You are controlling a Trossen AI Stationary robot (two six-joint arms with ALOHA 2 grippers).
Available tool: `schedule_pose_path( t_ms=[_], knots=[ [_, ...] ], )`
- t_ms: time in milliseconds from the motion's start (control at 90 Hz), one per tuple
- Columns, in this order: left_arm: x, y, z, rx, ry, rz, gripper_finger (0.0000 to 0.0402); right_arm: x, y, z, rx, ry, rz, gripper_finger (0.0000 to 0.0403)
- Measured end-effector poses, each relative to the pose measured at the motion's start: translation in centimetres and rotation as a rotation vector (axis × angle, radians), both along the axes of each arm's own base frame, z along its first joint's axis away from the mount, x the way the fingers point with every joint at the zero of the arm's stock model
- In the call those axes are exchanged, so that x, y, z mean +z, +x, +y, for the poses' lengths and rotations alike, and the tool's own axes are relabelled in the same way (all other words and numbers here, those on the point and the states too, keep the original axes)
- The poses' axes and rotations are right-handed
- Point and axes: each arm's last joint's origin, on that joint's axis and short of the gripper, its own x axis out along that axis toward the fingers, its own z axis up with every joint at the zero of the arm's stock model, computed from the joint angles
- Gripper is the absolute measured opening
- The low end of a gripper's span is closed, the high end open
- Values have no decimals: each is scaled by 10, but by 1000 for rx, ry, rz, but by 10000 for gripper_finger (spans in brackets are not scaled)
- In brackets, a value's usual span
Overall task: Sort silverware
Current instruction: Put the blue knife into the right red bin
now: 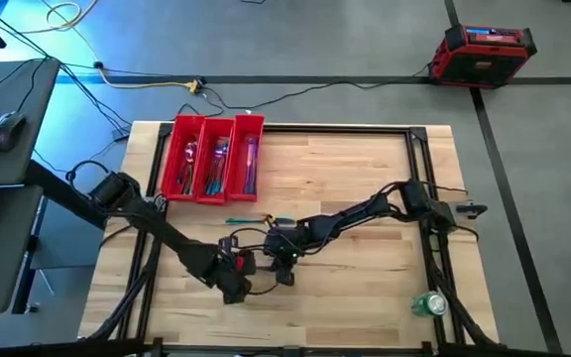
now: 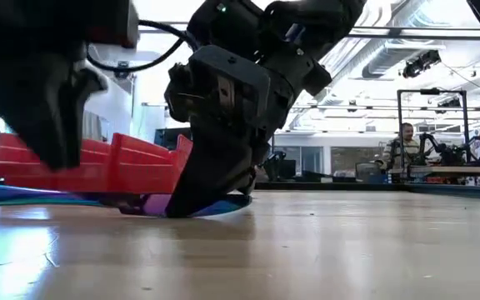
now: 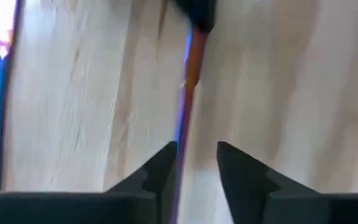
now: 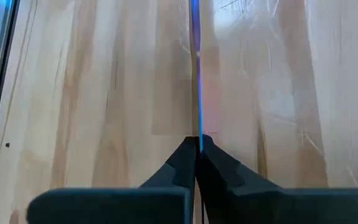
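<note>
I had the wooden table point(image 1: 365, 188) under both arms, its dark frame running round the edge. At the far left of it sat the red tray point(image 1: 212, 130), three compartments side by side, each already holding slim iridescent pieces point(image 1: 220, 162) in purple, pink and blue. Both arms met near the middle front of the table. The left gripper point(image 1: 234, 281) was low over the boards, and through its wrist camera I saw its fingers apart, a slim utensil point(image 3: 188, 93) running lengthwise between them, orange fading to blue-violet along its edge, with the other arm's dark tip at its far end; I could not tell whether the fingers touched it. The right gripper point(image 1: 284, 266) sat just beside the left one, and its wrist camera showed its fingers point(image 4: 214, 163) pressed together on a thin blue-violet strip of metal point(image 4: 196, 68) that stretched away along the wood grain. From table height the two grippers filled much of the upper left and middle of the picture and blocked the tray's middle; under the nearer gripper point(image 2: 215, 167) a purple and blue sheen lay flat on the table. A teal piece point(image 1: 244, 220) lay alone between the tray and the grippers. A green can point(image 1: 430, 303) stood near the front right corner, well apart from everything. A person point(image 2: 405, 142) sat far off in the room behind.
</note>
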Motion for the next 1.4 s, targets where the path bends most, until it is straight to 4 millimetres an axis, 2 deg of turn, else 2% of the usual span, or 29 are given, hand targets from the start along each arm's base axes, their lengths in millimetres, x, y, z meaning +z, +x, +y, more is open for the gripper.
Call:
schedule_pose_path(
  t_ms=[144, 267, 356, 511, 567, 756, 878, 1033, 1189, 1300, 1400],
  knots=[
    [-24, -9, 7, 22, -22, 44, 156, 0, 0, 0, 1, 3, -1, 0],
    [-30, -12, 9, 30, -27, 26, 155, 0, 0, 0, 2, 4, -3, 0],
    [-32, -14, 10, 29, -35, 26, 124, 0, 1, 0, 4, 5, -7, 0],
    [-32, -13, 9, 23, -55, 32, 24, 3, 0, 0, 39, -12, -29, 4],
    [-32, -13, 9, 28, -65, 38, 12, 6, 0, 0, 48, -19, -39, 15],
    [-33, -14, 8, 55, -70, 35, 5, 26, -4, 0, 103, -42, -72, 88],
    [-33, -16, 6, 109, -79, 26, 3, 44, -15, -6, 96, -96, -10, 128],
    [-31, -20, 1, 217, -70, -37, 2, 84, -36, -15, -29, -372, 41, 146],
    [-15, -28, 5, 363, -28, -146, 1, 121, -66, -21, -248, -704, 91, 145],
    [11, -34, 20, 469, 44, -283, 0, 141, -84, -25, -365, -787, 117, 144],
    [41, -35, 44, 566, 113, -457, 0, 144, -89, -29, -416, -821, 144, 144]
  ],
)
